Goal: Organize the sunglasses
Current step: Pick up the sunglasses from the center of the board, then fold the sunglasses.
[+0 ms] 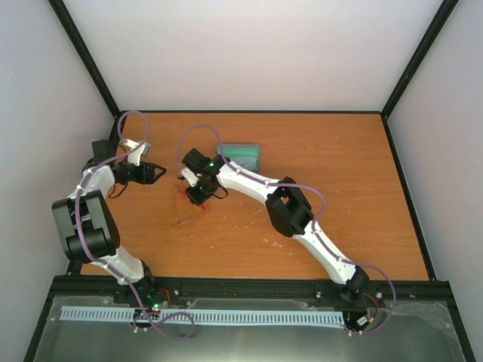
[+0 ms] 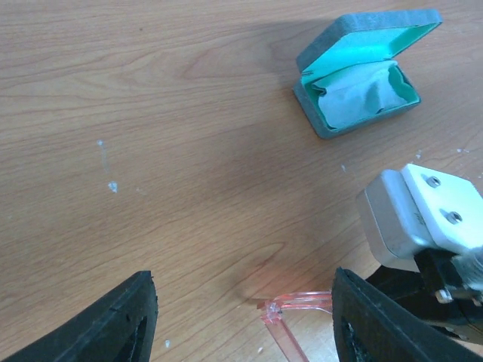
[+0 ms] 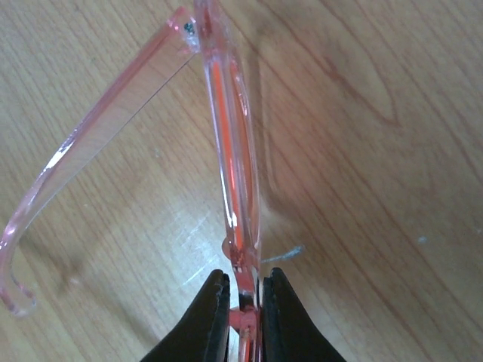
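The right pincer grips thin pink translucent plastic sunglasses near the open grey-blue oblong case on the wooden bench; the left pincer hangs open, empty. Casing them likely remains.

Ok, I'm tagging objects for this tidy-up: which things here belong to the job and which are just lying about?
Job: sunglasses, gripped by the right pincer; open case, probably their home; cloth inside it.
Lying about: white slotted strip at the near edge; white flecks on the table.

Translucent pink sunglasses — frame edge-on, one temple swung open.
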